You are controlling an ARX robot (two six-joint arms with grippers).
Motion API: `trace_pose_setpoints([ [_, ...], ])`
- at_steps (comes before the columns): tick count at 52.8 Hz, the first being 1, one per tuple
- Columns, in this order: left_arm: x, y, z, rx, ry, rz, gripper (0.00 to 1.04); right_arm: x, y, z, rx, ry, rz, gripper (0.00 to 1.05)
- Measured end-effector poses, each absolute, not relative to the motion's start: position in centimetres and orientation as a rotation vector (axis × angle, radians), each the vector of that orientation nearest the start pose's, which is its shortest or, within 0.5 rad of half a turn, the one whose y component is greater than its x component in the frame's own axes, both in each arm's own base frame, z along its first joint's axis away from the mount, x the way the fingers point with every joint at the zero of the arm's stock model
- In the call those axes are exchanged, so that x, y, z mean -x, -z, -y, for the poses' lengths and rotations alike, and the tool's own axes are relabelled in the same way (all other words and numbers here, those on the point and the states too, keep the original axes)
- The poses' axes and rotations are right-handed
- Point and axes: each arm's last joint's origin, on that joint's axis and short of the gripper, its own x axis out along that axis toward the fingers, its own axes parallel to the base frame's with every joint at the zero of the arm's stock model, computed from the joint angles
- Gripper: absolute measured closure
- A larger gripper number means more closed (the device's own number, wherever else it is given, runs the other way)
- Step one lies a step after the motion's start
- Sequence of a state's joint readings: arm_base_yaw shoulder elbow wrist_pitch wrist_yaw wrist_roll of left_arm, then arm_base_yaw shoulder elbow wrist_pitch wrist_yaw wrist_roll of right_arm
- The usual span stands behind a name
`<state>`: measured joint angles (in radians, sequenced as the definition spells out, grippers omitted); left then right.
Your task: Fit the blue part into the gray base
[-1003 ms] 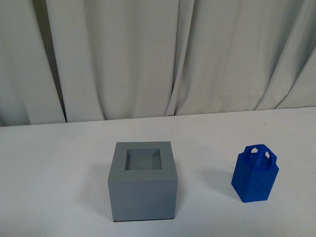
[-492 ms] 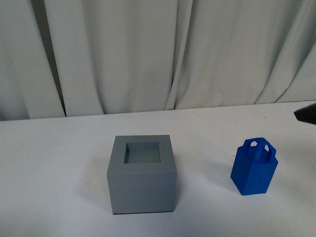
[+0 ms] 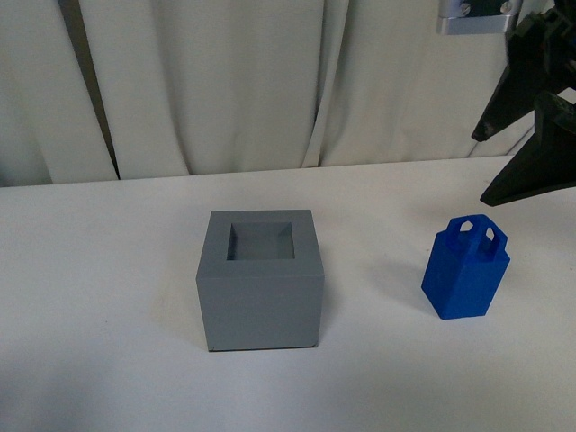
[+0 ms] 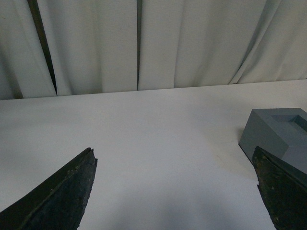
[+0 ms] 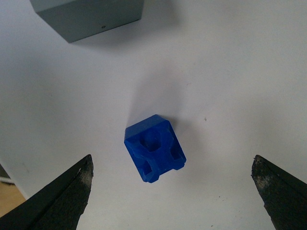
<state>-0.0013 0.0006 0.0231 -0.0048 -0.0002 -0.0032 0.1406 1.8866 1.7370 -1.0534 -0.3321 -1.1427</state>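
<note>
The gray base (image 3: 261, 279), a matte cube with a square recess in its top, stands on the white table (image 3: 108, 270) near the middle. To its right the blue part (image 3: 466, 268) stands upright, handle on top. My right gripper (image 3: 479, 170) hangs open above and slightly right of the blue part, not touching it. In the right wrist view the blue part (image 5: 153, 148) lies below, between the wide-spread fingers (image 5: 67, 191), with a corner of the gray base (image 5: 88, 17) beyond. My left gripper (image 4: 173, 151) is open and empty, with the gray base (image 4: 278, 134) beside one finger.
Pale curtains (image 3: 234, 90) hang along the table's far edge. A table edge with wooden floor (image 5: 9, 201) shows in the right wrist view. White tabletop stretches left of the gray base.
My right arm has come into the front view from the upper right and now hangs over the blue part. The blue part and gray base stay where they were.
</note>
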Motion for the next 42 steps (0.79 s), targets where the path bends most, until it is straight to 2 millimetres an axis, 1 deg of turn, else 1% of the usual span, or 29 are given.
trace_pose_setpoints([
  [8,-9.6,-17.1,0.0,0.003,0.001,0.018,0.06,-39.2,-28.5,-6.8,0.938,-1.105,-0.898,0.07],
  [19,-9.6,-17.1,0.0,0.003,0.001,0.018,0.06,-39.8,-26.5,-7.1,1.032,-1.161,-0.993,0.07],
  [27,-9.6,-17.1,0.0,0.003,0.001,0.018,0.06,-40.3,-25.6,-7.5,1.090,-1.157,-0.999,0.07],
  [35,-9.6,-17.1,0.0,0.003,0.001,0.018,0.06,-40.8,-24.8,-8.1,1.100,-1.152,-0.988,0.07],
  [42,-9.6,-17.1,0.0,0.003,0.001,0.018,0.06,-40.8,-23.6,-8.5,1.109,-1.163,-1.009,0.07],
])
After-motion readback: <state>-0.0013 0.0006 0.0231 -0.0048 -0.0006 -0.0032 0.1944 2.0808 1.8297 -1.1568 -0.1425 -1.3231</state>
